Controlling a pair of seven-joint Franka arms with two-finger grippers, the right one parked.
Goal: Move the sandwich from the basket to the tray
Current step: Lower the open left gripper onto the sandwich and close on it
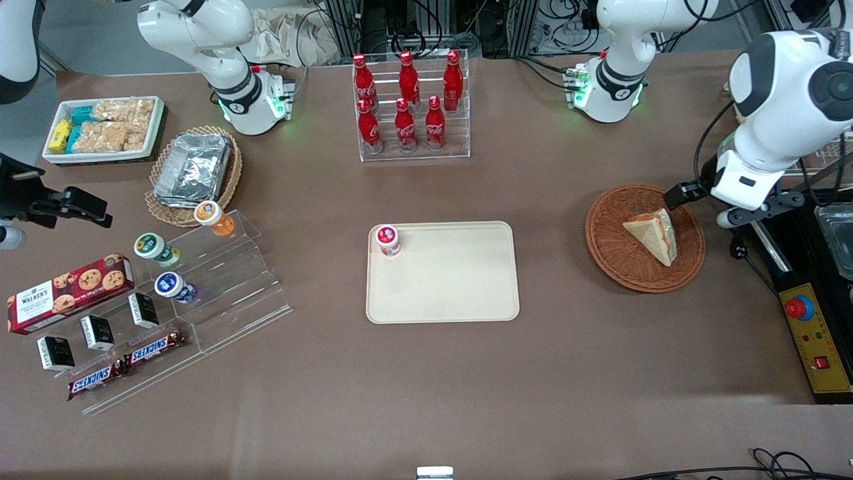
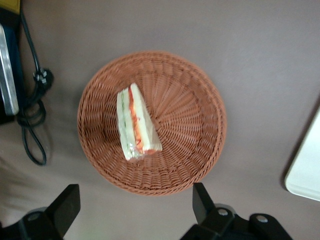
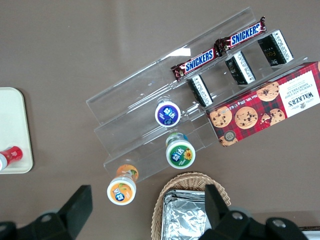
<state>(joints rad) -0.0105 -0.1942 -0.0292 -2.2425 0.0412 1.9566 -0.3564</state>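
Partly hidden jaws (image 2: 132,210) above basket (image 2: 195,120).

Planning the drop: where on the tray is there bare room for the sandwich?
A red-capped cup fills the tray's corner toward the bottle rack; everywhere else is bare. The sandwich lies in the basket, with the open gripper above.

Robot lab: cable-strewn equipment racks (image 1: 426,27), emergency-stop box (image 1: 814,340), staged snacks.
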